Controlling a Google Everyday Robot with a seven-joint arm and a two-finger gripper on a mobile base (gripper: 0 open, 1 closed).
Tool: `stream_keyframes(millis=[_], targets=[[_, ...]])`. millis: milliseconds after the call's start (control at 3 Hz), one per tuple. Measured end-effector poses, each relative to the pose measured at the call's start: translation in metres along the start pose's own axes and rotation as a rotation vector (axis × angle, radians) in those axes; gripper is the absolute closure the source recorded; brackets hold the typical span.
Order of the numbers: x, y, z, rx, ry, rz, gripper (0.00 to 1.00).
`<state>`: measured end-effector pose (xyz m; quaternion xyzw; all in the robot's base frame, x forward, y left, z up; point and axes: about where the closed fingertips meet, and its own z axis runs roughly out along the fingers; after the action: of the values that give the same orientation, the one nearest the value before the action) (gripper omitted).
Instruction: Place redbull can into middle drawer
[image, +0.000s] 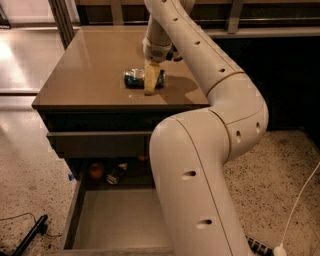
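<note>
My gripper (153, 80) is down on the counter (85, 80), at the can (136, 78). The can lies on its side on the counter's top, right of the middle and nearer the front edge than the back. The gripper stands over the can's right half, with the left end sticking out bare. I cannot tell whether the claw is clenched on the can or loose around it.

Below the counter's front, one drawer front (100, 143) is closed. Under it, the drawer (73, 216) is pulled far out toward me. The floor I can see is flat, grey and bare, though my arm covers its right side. At its back end, in the shadow under the closed front, sit a round orange-red thing (96, 170) and a dark thing (116, 174) just beside it. I cannot tell whether they rest in the drawer or behind it.
</note>
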<state>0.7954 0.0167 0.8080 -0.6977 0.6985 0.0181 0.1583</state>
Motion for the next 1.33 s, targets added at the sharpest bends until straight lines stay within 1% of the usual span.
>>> stream_keyframes(millis=[333, 667, 1000, 1333], targets=[[0.0, 0.0, 0.0, 0.0, 0.0, 0.0, 0.82], [0.0, 0.0, 0.0, 0.0, 0.0, 0.0, 0.58], [0.0, 0.0, 0.0, 0.0, 0.0, 0.0, 0.27], [0.0, 0.0, 0.0, 0.0, 0.0, 0.0, 0.04]])
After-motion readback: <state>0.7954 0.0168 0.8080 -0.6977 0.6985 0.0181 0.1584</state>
